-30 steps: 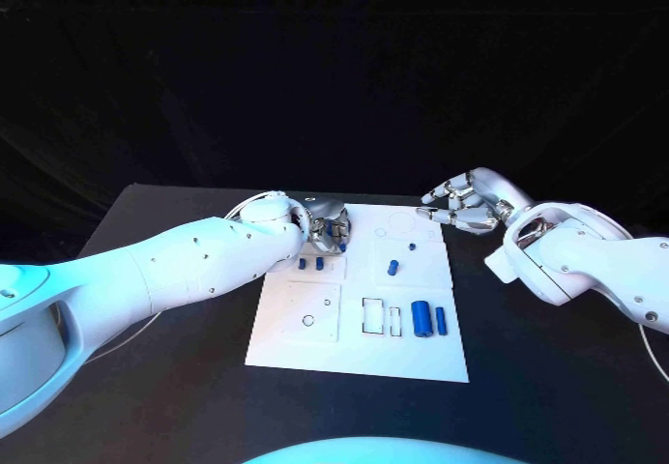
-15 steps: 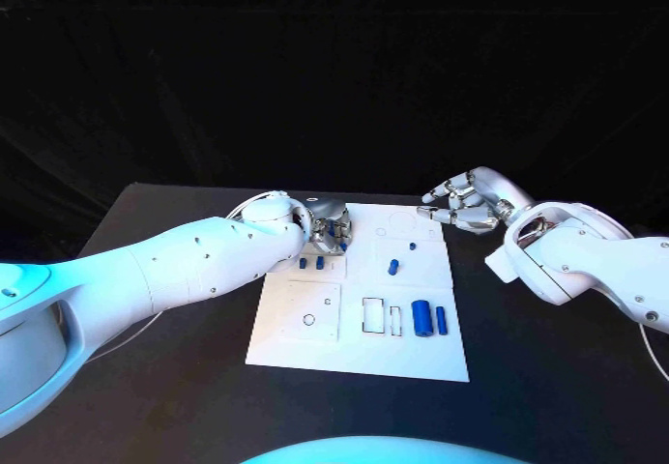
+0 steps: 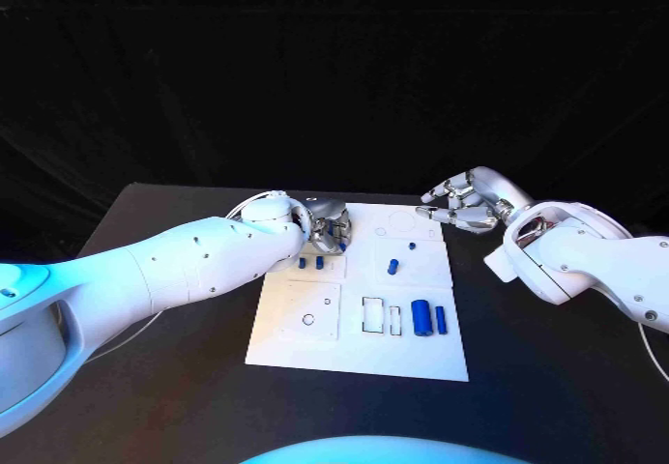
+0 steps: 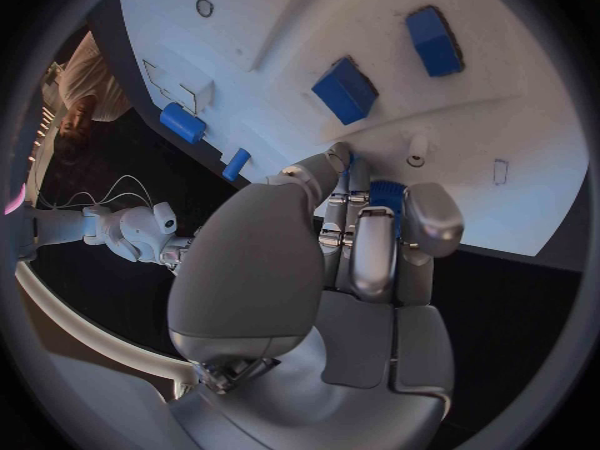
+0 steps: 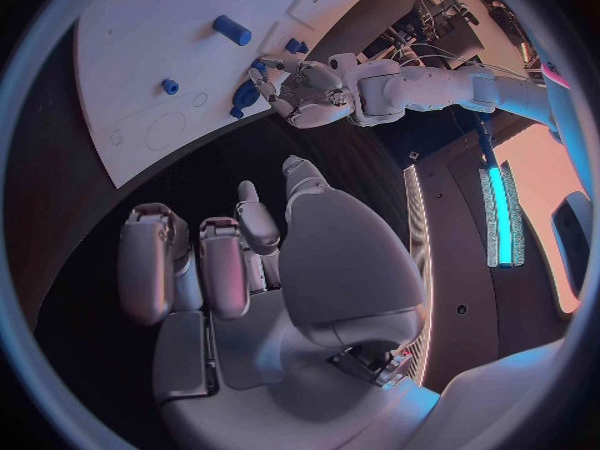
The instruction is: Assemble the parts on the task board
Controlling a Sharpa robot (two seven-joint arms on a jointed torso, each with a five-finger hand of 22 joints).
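Comparing this moment with one second ago, almost no change is found: the left hand (image 3: 327,228) stays over the far left part of the task board (image 3: 314,353), and the blue parts are lying in the same places. Only a small shift of its fingers is noticed.

In the left wrist view, a small blue part (image 4: 386,195) is pinched between the fingers (image 4: 431,220) of the left hand, close above the white surface. Two blue blocks (image 4: 344,90) are seen on the board just beyond the fingertips, and a small white peg (image 4: 418,150) stands near them.

The right hand (image 3: 466,204) is held at the far right corner of the board, above the black table (image 3: 167,387). Its fingers are curled in and nothing is held in them, as the right wrist view shows.

On the near part of the board, a large blue cylinder (image 3: 421,315) and a thinner one (image 3: 442,321) lie beside empty rectangular slots (image 3: 374,315). Another blue piece (image 3: 393,267) lies in the middle.

It is judged that the pinched part is not yet placed, so the task is in an early stage, and a careful lowering is needed next.
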